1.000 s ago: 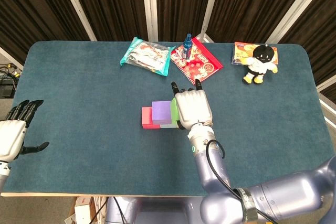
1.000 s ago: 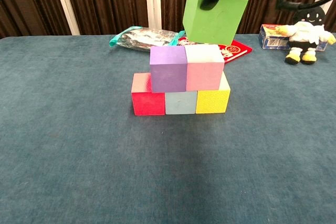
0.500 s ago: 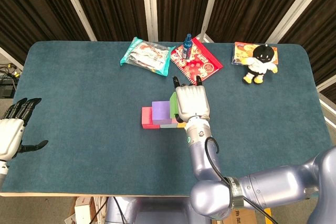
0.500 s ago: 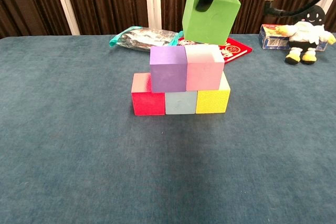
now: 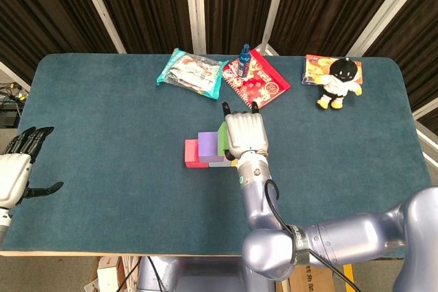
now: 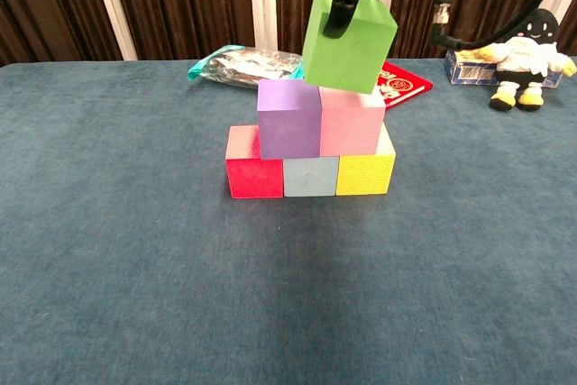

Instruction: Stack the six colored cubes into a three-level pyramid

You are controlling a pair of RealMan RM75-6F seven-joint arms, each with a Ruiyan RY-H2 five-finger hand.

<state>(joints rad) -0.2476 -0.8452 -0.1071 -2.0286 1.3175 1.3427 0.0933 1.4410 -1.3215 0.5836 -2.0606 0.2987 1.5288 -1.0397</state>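
On the teal tabletop (image 6: 108, 268), near its middle, two levels of the pyramid stand finished. The bottom row is a red cube (image 6: 253, 174), a pale blue cube (image 6: 311, 176) and a yellow cube (image 6: 365, 174), set side by side and touching. Above them sit a purple cube (image 6: 288, 118) and a pink cube (image 6: 352, 120), also touching, each bridging a seam of the row below.

Only the cap is left. The green cube (image 6: 349, 39) is held by the right robot hand (image 5: 243, 135), which grips it from above — in the chest view a dark fingertip shows on its front face. The cube hangs tilted, its lower edge very close to the tops of the purple and pink cubes, perhaps just touching; I cannot tell which. It looks mostly over the pink cube, reaching only a little past the seam between them.

So five of six cubes are placed, and what remains, as I judge it, is to level the green cube, settle it across the seam and let go without nudging the second level.

The left robot hand (image 5: 15, 172) hovers above the tabletop's left edge — fingers apart, holding nothing, well apart from the stack.
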